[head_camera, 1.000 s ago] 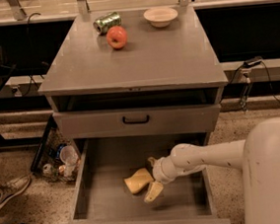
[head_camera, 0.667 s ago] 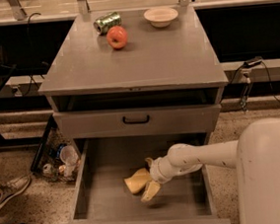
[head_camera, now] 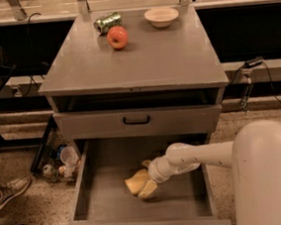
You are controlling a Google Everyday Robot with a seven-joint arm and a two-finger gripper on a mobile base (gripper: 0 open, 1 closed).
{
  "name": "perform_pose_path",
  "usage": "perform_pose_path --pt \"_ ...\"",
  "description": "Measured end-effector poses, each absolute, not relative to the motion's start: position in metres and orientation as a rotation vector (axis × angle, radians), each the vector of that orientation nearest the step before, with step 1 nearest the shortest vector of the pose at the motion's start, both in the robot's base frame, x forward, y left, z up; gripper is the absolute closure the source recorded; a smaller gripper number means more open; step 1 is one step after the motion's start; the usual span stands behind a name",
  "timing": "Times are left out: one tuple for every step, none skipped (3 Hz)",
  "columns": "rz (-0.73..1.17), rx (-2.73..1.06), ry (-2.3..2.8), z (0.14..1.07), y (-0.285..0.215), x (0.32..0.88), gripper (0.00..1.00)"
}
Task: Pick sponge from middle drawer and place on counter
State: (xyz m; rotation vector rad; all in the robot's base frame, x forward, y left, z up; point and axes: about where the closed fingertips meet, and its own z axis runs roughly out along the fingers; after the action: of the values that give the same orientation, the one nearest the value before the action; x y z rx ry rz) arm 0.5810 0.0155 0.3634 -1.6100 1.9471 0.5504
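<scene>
Single camera view from above the drawer cabinet, pick phase. The middle drawer (head_camera: 81,190) stands pulled fully out toward 6 o'clock, which exposes its flat floor to a reach from above. The sponge (head_camera: 132,184), pale yellow, lies on that floor near the centre, a little toward 6 o'clock. The white arm (head_camera: 199,154) enters over the drawer's wall from 3 o'clock, and the gripper (head_camera: 146,184) sits low in the drawer, touching the sponge on its 3 o'clock side. The gripper is still mostly open, though we cannot tell whether it is closing, and does not yet have hold of the sponge. We judge the step in hand to be the grasp; lift and transfer are not yet done.

The counter (head_camera: 141,64) carries a red apple (head_camera: 117,37) and a green can (head_camera: 107,22) toward 11 o'clock and a cream bowl (head_camera: 161,16) toward 12 o'clock. We take its bare near half, toward 6 o'clock, as the likely place for the sponge. The shallower upper drawer front (head_camera: 191,119) is shut, so the lift path past it is unobstructed
</scene>
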Motion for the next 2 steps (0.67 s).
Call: perform_pose_path --pt "0.544 -1.622 1.948 0.362 0.018 0.578 0.42" --pt "0.561 -1.608 1.947 0.370 0.013 0.567 0.65"
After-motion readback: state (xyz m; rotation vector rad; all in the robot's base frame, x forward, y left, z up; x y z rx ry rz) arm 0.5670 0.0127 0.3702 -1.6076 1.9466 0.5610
